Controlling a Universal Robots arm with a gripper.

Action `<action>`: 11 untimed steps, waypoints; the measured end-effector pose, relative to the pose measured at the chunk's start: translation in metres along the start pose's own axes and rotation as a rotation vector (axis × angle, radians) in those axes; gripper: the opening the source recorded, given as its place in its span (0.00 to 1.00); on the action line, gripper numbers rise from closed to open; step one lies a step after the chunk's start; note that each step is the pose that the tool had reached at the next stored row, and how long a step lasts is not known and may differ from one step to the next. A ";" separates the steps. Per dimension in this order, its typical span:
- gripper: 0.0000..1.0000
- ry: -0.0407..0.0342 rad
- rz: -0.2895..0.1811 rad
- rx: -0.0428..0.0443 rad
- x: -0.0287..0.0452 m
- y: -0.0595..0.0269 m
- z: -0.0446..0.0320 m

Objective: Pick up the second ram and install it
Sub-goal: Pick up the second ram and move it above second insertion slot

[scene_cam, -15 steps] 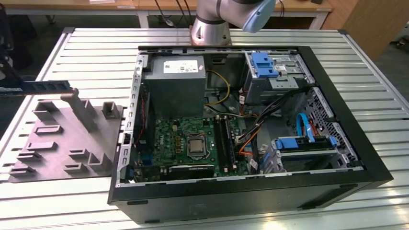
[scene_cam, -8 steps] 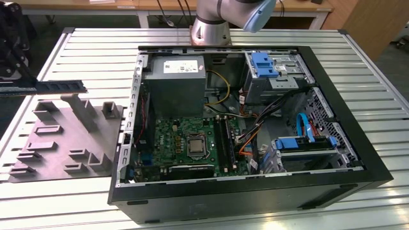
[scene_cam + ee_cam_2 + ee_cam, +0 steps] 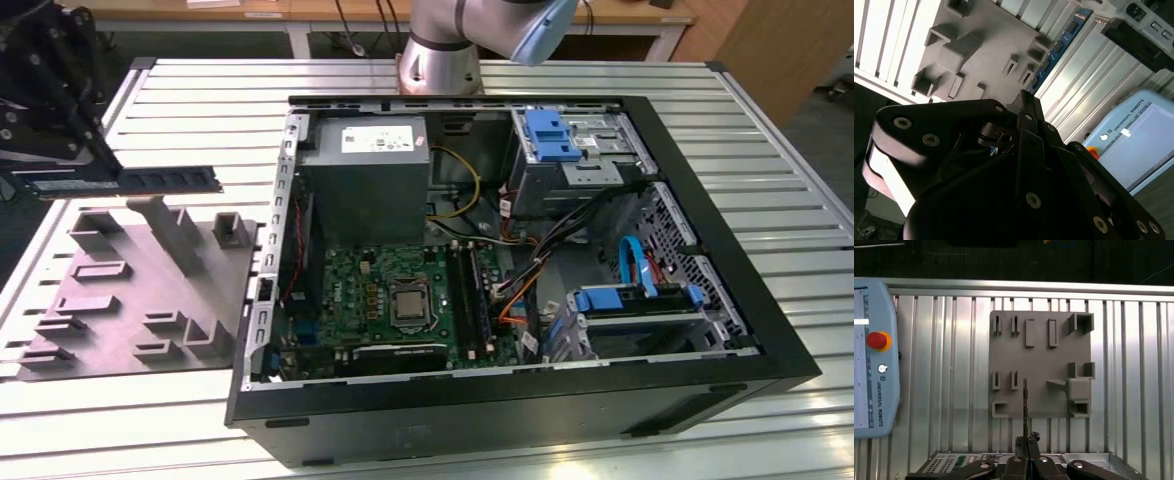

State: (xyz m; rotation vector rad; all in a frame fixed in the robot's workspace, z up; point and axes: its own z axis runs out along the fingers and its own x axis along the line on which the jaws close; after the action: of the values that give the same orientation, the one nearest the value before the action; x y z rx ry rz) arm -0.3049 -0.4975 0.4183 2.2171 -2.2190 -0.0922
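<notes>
The second ram (image 3: 147, 181), a dark blue stick with black chips, hangs level in the air above the grey holder plate (image 3: 94, 330) at the exterior view's left. My gripper (image 3: 83, 165) is shut on the middle of it. The stick (image 3: 1057, 46) runs out from the closed fingertips (image 3: 1025, 100) in the second wrist view. It is edge-on (image 3: 1025, 402) over the holder plate (image 3: 1039, 320) in the first wrist view, above my gripper (image 3: 1027, 440). The green motherboard (image 3: 380, 285) lies in the open computer case (image 3: 747, 290), with its black slot rails (image 3: 470, 290) beside the processor socket.
The case holds a grey power supply (image 3: 363, 175), blue drive brackets (image 3: 550, 135) and loose cables. A teach pendant (image 3: 874, 355) lies on the slatted metal table (image 3: 747, 110) beside the holder plate. The arm's base (image 3: 441, 50) stands behind the case.
</notes>
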 end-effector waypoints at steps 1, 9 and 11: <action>0.11 -0.0001 0.000 0.0000 0.0000 -0.0036 -0.0001; 0.11 0.0000 0.000 -0.0001 -0.0001 -0.0340 -0.0015; 0.11 -0.0001 0.000 -0.0001 -0.0001 -0.0417 -0.0018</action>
State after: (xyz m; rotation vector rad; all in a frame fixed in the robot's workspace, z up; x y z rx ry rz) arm -0.2632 -0.4975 0.4183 2.2171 -2.2189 -0.0924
